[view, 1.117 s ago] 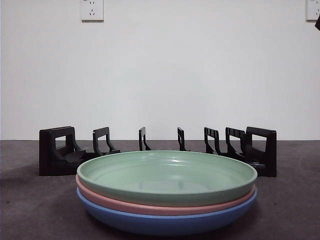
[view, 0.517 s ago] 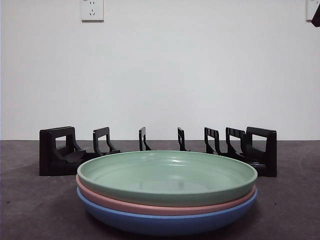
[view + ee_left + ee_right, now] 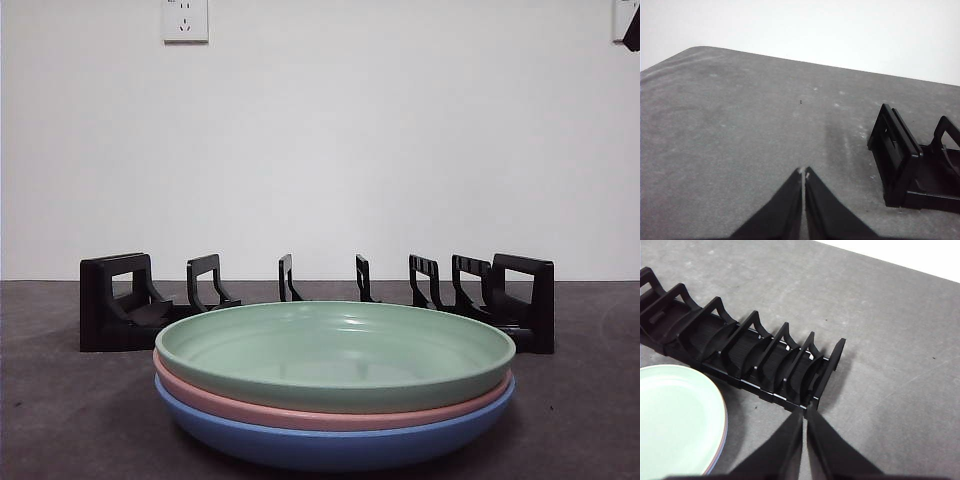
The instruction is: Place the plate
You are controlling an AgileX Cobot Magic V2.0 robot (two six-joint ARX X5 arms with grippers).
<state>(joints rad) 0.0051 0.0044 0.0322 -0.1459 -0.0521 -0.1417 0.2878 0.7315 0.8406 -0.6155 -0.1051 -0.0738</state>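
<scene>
Front view: pink plate (image 3: 300, 412) and blue plate (image 3: 330, 445) show rims only; green plate (image 3: 335, 355) hides the rack's (image 3: 115, 310) lower middle; dark arm tip (image 3: 632, 35) cropped upper right.

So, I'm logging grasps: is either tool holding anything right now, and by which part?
Nothing is held. The left tool and right tool are both shut on nothing, above the table; the plates sit untouched.
</scene>
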